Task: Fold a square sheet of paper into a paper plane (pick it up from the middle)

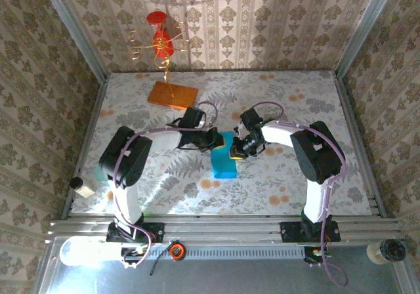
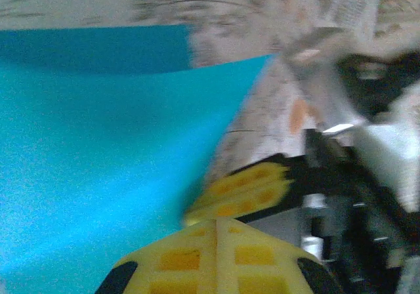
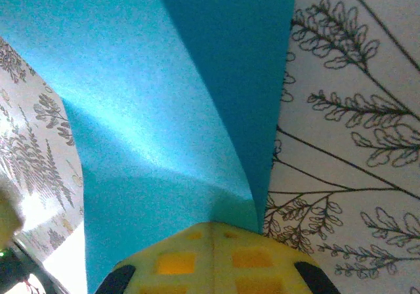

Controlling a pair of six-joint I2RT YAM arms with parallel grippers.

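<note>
Right fingers (image 3: pixel 177 262) pinch the buckled square sheet of paper (image 3: pixel 164 110), left fingers (image 2: pixel 177 261) pinch it too; uneven pulling could tear it.

Matt cyan paper sheet (image 3: pixel 164 110), prob. smooth

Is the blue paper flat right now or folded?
Folded, at least partly. The blue paper bends into a crease at the right gripper, one part lifting off the rest. From above it looks narrow, not square.
</note>
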